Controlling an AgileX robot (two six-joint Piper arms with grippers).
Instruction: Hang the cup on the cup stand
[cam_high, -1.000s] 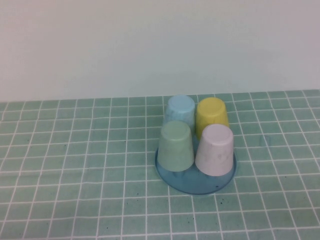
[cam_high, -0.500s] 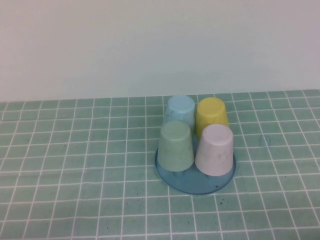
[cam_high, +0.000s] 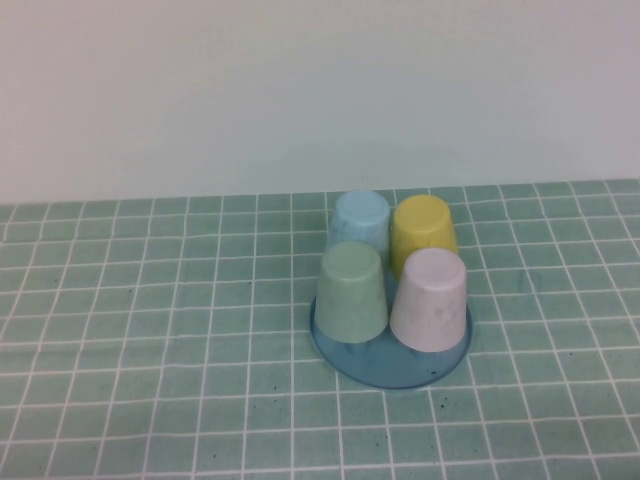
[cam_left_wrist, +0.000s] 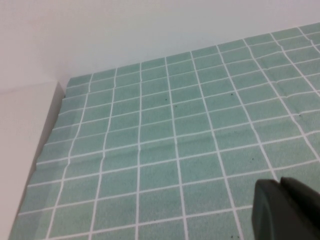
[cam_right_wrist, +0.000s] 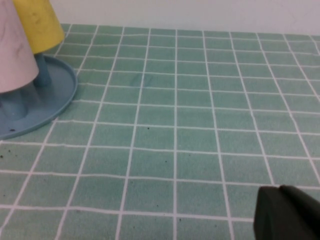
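Nearest the robot, the left gripper (cam_left_wrist: 287, 210) and the right gripper (cam_right_wrist: 287, 212) show only as dark corners in their own wrist views, low over the green tiled table (cam_high: 150, 380); both are closed, and nothing is seen held by them. Neither arm appears in the high view. Beyond them, right of centre, the cup (cam_high: 430, 298) sits upside down on the near-right peg of the cup stand (cam_high: 390, 372), so the task looks done. It seems a light, stiff, smooth plastic tumbler with no handle, likely slippery; a hold across its tapered wall near the wider rim would suit. It stands left of and beyond the right gripper, well apart. Beside it is the green cup (cam_high: 353, 292); farther back stand the blue cup (cam_high: 360, 222) and yellow cup (cam_high: 422, 228).
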